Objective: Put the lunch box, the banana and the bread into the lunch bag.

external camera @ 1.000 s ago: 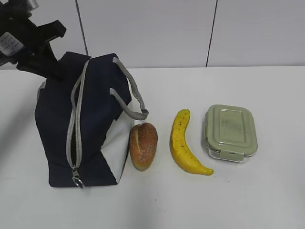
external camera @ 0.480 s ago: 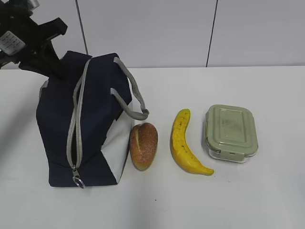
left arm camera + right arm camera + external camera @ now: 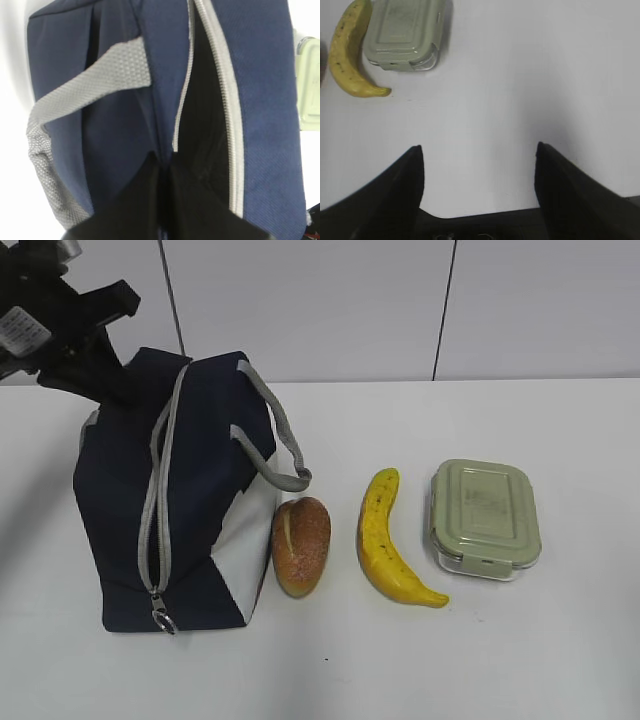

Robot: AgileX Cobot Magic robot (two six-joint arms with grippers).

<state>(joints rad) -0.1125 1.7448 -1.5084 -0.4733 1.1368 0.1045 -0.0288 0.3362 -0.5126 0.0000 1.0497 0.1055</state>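
Lunch bag [image 3: 175,505] stands upright at the left of the white bench [image 3: 400,660], zipper w/ its ring pull [image 3: 163,621] run down to the bottom front corner, so the top seam gapes a bit. Left tool [image 3: 162,172] sits at the bag's far top end; in the left wrist view its two dark tips are pressed together on the navy fabric right where the zipper slit [image 3: 202,100] begins. Judgement: it's pinching that end to steady the bag or spread the mouth before anything goes in. One grey strap [image 3: 85,90] drapes over the near side.

Nothing packed yet. Bread [image 3: 301,544] lies just beside the bag's white side panel, maybe touching it (can't tell for sure). Banana [image 3: 390,540] is next, stem end pointing to the front right, then the lunch box [image 3: 485,518] w/ its green lid on, near the banana but apart.

Right tool [image 3: 479,165] hangs over bare bench, spread wide and holding nothing, well apart from the box; already moving, prob. heading for the lunch box.

Hard to make out:
- Bag's inside is just black.
- Left arm [image 3: 60,320] is cropped at the frame edge.
- Right arm is outside the exterior view altogether.
- How wide the mouth really is, can't tell.
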